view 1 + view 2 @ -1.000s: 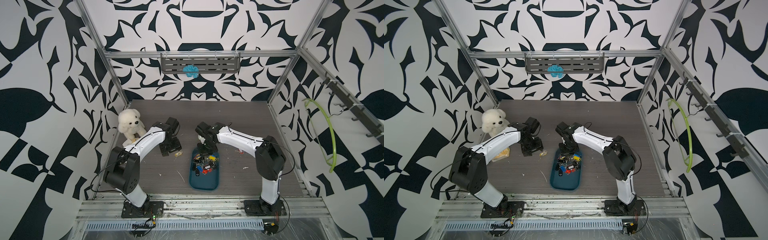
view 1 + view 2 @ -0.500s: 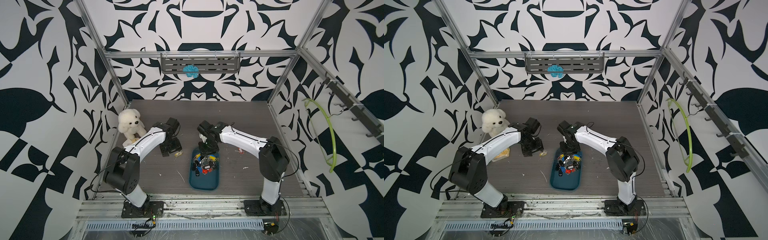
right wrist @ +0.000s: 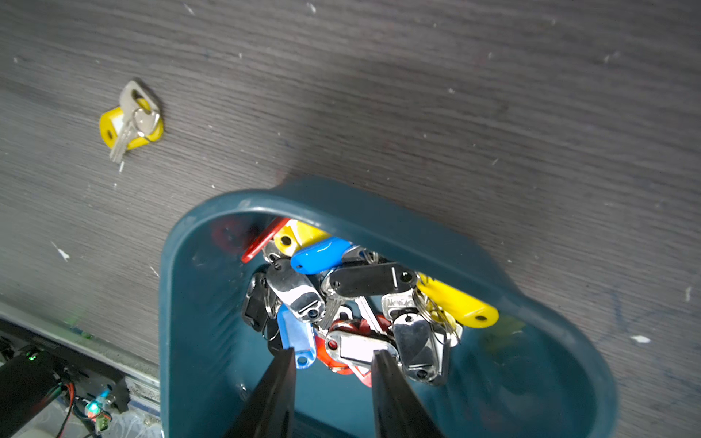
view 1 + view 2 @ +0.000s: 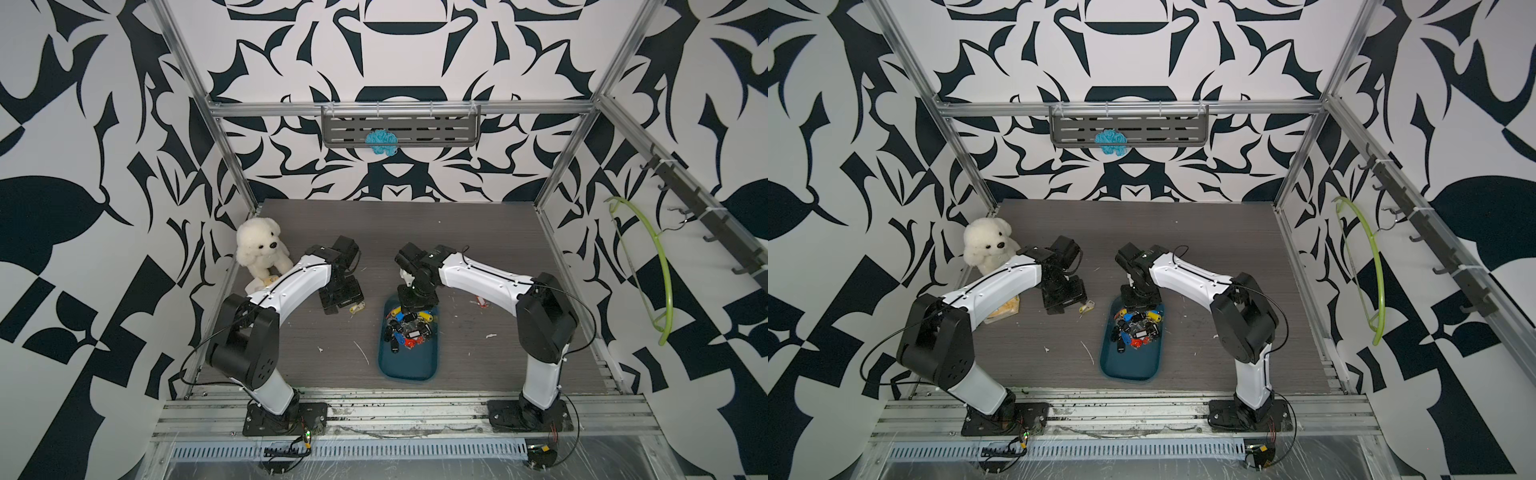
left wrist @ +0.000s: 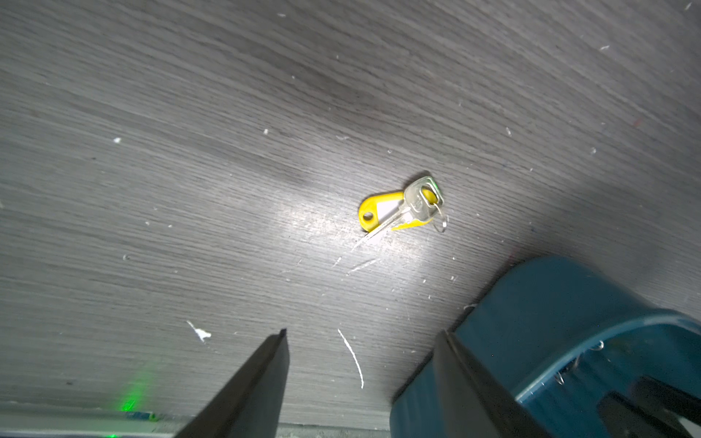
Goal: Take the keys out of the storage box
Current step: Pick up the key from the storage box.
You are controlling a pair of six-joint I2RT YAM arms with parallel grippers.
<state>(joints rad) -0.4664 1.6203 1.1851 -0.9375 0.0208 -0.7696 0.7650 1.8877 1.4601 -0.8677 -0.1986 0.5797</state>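
Observation:
The storage box (image 4: 409, 365), a shallow teal tray, lies on the table between my arms. The keys (image 4: 409, 328) are heaped in its far half, with red, blue, yellow, black and white tags (image 3: 360, 295). One yellow-tagged key (image 5: 402, 210) lies on the table left of the box (image 3: 341, 204), and it shows in both top views (image 4: 1087, 306). My right gripper (image 3: 333, 352) hangs open just over the heap, nothing between its fingers. My left gripper (image 5: 360, 333) is open over bare table beside the loose key, one finger close to the box wall (image 5: 569, 322).
A white plush bear (image 4: 262, 253) sits at the far left, with a yellowish packet (image 4: 1005, 309) beside it. A grey slotted shelf (image 4: 440, 129) carrying a blue tuft hangs on the back wall. A green hoop (image 4: 652, 266) hangs on the right wall. Small scraps (image 4: 480, 301) dot the table.
My right gripper has shifted slightly over the far end of the box and its jaws have gone from shut to open. The left arm has not moved.

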